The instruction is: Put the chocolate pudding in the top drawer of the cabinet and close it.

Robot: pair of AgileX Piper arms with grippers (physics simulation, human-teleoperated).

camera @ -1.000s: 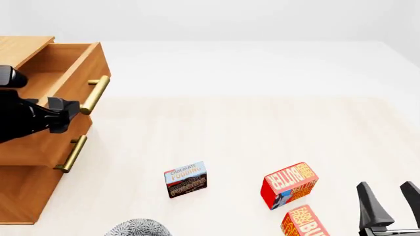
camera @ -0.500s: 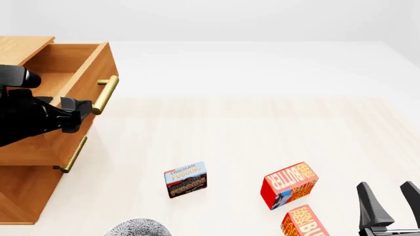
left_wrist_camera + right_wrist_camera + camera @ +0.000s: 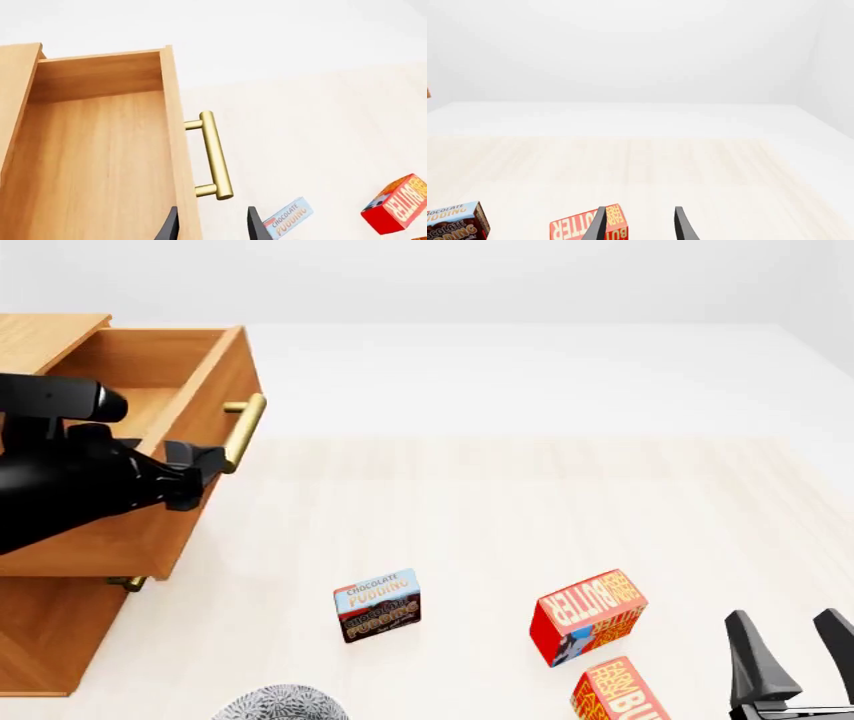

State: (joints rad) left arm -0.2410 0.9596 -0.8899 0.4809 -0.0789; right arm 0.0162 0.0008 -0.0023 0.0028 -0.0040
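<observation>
**Drawer open, pudding not yet picked up**

The left gripper (image 3: 200, 462) sits at the brass handle (image 3: 243, 432) of the top drawer (image 3: 160, 390). In the left wrist view its fingertips stand a narrow way apart just below the handle's lower end, astride the drawer's front edge and holding nothing that I can see. The right gripper (image 3: 787, 655) hangs at the near right of the tabletop (image 3: 534, 500), fingers spread and empty.

The top drawer stands pulled out of the cabinet (image 3: 47, 630), its bare wooden floor in view. That step looks done. Left to do: grasp the chocolate pudding (image 3: 378, 604), carry it into the drawer, and push the drawer shut.

The chocolate pudding stands on the tabletop, well apart from the cabinet and to the left of two butter boxes (image 3: 587, 615). Its lettered face is turned toward the front camera, blue band uppermost. Its long axis runs roughly left to right, tilted slightly up to the right.
</observation>
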